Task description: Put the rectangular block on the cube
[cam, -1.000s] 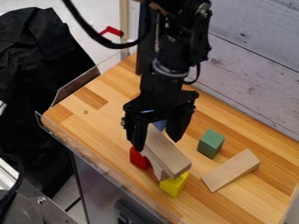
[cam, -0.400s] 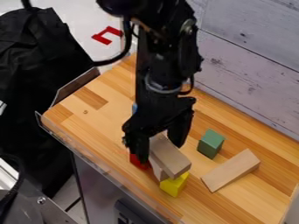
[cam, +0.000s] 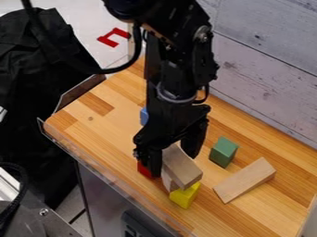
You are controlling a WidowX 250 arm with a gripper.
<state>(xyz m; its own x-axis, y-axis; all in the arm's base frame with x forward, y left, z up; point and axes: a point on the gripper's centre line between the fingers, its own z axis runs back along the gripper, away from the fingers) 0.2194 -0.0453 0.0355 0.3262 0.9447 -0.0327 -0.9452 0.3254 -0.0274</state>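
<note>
Nearest is the yellow block (cam: pixel 185 196), and over its upper edge comes the near end of a wooden rectangular block (cam: pixel 182 167), which lies slanted above a paler wooden piece (cam: pixel 168 182). Whether it truly rests on the yellow block, I cannot tell. Close to them, to the image's right, a second wooden block (cam: pixel 244 180) lies flat. The gripper (cam: pixel 173 164) is around the far end of the rectangular block, its fingers apart, one at each side. Beside it is a red block (cam: pixel 143 169); farther are the green block (cam: pixel 223 152) and a blue object (cam: pixel 144 116). I judge that the grasp is not yet made. Next, the fingers should close evenly, then lift straight, without pushing the pieces below. Which cube is meant stays unclear.
</note>
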